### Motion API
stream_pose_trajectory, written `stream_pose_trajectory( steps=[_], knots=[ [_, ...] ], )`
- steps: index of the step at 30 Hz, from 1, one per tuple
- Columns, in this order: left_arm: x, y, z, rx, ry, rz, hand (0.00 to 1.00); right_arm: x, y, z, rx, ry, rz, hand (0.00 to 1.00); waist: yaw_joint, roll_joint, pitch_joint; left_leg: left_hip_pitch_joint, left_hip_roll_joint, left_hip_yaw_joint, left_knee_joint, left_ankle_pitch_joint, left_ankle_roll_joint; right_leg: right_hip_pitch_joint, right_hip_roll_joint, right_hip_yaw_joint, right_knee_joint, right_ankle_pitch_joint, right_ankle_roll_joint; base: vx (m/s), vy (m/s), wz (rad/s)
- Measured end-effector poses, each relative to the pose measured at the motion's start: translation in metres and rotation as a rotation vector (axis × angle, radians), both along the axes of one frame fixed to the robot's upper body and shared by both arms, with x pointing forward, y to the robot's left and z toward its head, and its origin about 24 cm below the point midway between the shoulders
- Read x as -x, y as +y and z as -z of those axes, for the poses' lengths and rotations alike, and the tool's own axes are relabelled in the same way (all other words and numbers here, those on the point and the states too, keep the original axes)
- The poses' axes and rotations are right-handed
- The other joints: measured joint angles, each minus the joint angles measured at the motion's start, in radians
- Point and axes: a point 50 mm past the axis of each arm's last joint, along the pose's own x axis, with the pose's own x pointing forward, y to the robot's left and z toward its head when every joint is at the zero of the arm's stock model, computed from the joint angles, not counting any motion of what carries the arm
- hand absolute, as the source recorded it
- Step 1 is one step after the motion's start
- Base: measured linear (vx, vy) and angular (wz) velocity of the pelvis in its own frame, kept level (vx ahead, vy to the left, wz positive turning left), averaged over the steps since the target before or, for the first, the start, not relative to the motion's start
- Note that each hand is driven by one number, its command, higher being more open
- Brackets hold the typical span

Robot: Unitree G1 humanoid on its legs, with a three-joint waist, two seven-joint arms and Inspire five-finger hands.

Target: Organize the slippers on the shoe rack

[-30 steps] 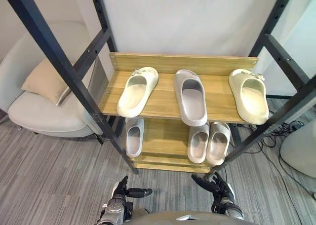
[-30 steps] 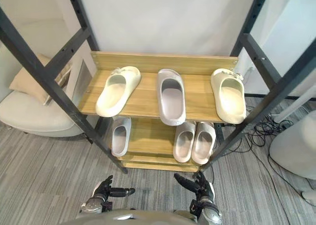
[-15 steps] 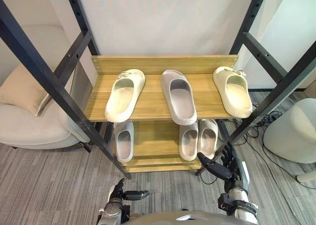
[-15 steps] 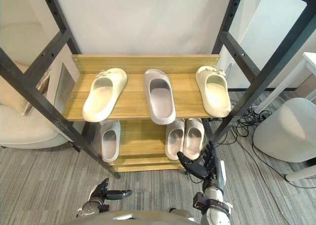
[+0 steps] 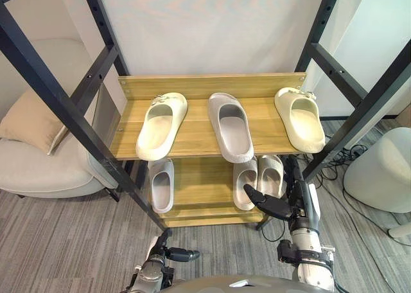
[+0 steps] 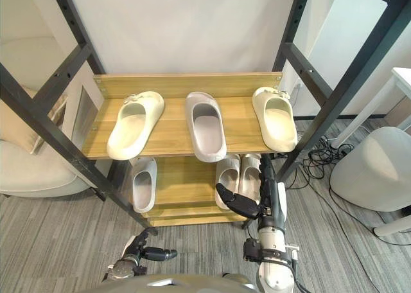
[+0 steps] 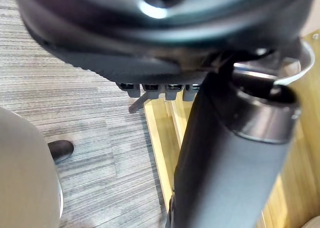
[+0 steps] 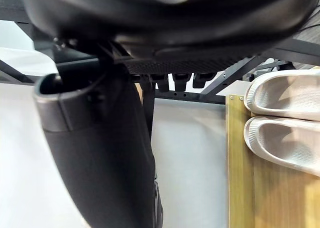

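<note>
Bright, even light; soft shadow darkens the lower shelf of the shoe rack (image 5: 196, 126).

two cream slippers (image 5: 160, 126), four grey slippers (image 5: 229, 127)

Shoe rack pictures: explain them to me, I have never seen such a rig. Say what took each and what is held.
A two-legged robot took these. The two wide pictures come from its head, looking down; the two close ones from its wrists. The top shelf bears a left cream slipper, a middle grey slipper and a right cream slipper. The lower shelf bears a single grey slipper and a grey pair. The right hand hovers open before the lower shelf; the left hand hangs low, open. Neither holds anything.
</note>
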Motion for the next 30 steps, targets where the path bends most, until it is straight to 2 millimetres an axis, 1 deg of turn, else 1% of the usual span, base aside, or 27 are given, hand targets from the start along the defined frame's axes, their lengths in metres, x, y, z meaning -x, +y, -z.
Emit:
stream_pose_trajectory(
  steps=[3, 10, 11, 12, 15, 18, 19, 21, 23, 25, 26, 30],
  knots=[
    [0.001, -0.001, 0.001, -0.005, 0.009, 0.016, 1.00, 0.001, 0.001, -0.002, 0.003, -0.006, -0.004, 1.00, -0.017, 0.004, 0.002, -0.003, 0.000, -0.008, 0.000, 0.000, 0.000, 0.002, 0.000, -0.008, -0.002, 0.000, 0.000, 0.01, -0.020, 0.06],
    [-0.002, -0.006, 0.001, -0.012, 0.011, 0.051, 1.00, 0.004, 0.005, -0.006, -0.005, -0.016, -0.005, 1.00, -0.023, 0.010, 0.009, -0.002, 0.001, -0.011, 0.001, 0.000, 0.000, 0.002, 0.000, -0.008, 0.001, -0.001, -0.001, 0.00, -0.003, 0.01],
    [-0.002, -0.006, 0.001, -0.014, 0.010, 0.053, 1.00, 0.004, 0.006, -0.008, -0.004, -0.026, -0.006, 1.00, -0.024, 0.011, 0.009, -0.002, 0.001, -0.011, 0.001, 0.000, 0.000, 0.002, 0.000, -0.008, 0.002, -0.002, -0.001, 0.00, 0.000, 0.00],
    [-0.002, -0.006, 0.001, -0.015, 0.010, 0.057, 1.00, 0.003, 0.008, -0.020, 0.009, -0.074, -0.013, 1.00, -0.029, 0.011, 0.011, 0.001, 0.001, -0.011, 0.002, 0.000, 0.000, 0.001, -0.001, -0.007, 0.010, -0.006, -0.002, 0.00, 0.000, 0.00],
    [-0.004, -0.010, 0.000, -0.025, 0.001, 0.090, 1.00, 0.004, 0.009, -0.033, -0.003, -0.142, -0.010, 1.00, -0.032, 0.010, 0.012, 0.011, 0.000, -0.002, 0.002, -0.001, -0.001, -0.001, -0.002, 0.003, 0.023, -0.010, -0.001, -0.02, -0.001, -0.07],
    [-0.003, -0.010, 0.001, -0.027, 0.005, 0.099, 1.00, 0.005, 0.009, -0.035, -0.020, -0.161, -0.008, 1.00, -0.042, 0.007, 0.012, 0.020, 0.001, 0.007, 0.000, -0.002, -0.002, 0.002, -0.001, 0.014, 0.026, -0.010, 0.000, -0.02, 0.000, -0.14],
    [-0.003, -0.011, 0.001, -0.027, 0.002, 0.103, 1.00, 0.008, 0.008, -0.033, -0.053, -0.148, 0.009, 1.00, -0.046, 0.007, 0.014, 0.022, 0.001, 0.017, 0.000, -0.002, -0.003, -0.005, -0.001, 0.022, 0.034, -0.010, 0.000, -0.02, -0.002, -0.13],
    [-0.004, -0.012, 0.000, -0.028, 0.000, 0.104, 1.00, 0.010, 0.006, -0.032, -0.066, -0.138, 0.020, 1.00, -0.046, 0.009, 0.016, 0.024, 0.002, 0.028, -0.003, -0.003, -0.004, -0.013, -0.001, 0.035, 0.043, -0.013, 0.001, -0.01, 0.003, -0.20],
    [-0.003, -0.012, 0.001, -0.031, 0.001, 0.105, 1.00, 0.017, 0.000, -0.028, -0.086, -0.108, 0.059, 1.00, -0.052, 0.013, 0.017, 0.030, 0.000, 0.051, -0.009, -0.003, -0.005, -0.031, 0.000, 0.057, 0.060, -0.016, 0.004, 0.00, 0.008, -0.30],
    [-0.003, -0.014, 0.001, -0.033, 0.000, 0.114, 1.00, 0.019, -0.002, -0.027, -0.081, -0.100, 0.076, 1.00, -0.054, 0.013, 0.018, 0.030, 0.000, 0.062, -0.009, -0.003, -0.005, -0.040, 0.000, 0.070, 0.068, -0.017, 0.004, 0.00, 0.007, -0.22],
    [-0.003, -0.015, 0.001, -0.032, 0.001, 0.121, 1.00, 0.021, -0.006, -0.027, -0.078, -0.097, 0.094, 1.00, -0.065, 0.013, 0.018, 0.031, -0.002, 0.069, -0.010, -0.004, -0.005, -0.046, -0.001, 0.078, 0.076, -0.018, 0.007, 0.00, 0.000, -0.17],
    [-0.001, -0.019, 0.001, -0.025, 0.004, 0.131, 1.00, 0.021, -0.011, -0.034, -0.084, -0.131, 0.123, 1.00, -0.079, 0.014, 0.019, 0.044, -0.002, 0.090, -0.010, -0.006, -0.005, -0.055, 0.001, 0.103, 0.091, -0.020, 0.007, -0.01, -0.002, -0.20]
  ],
)
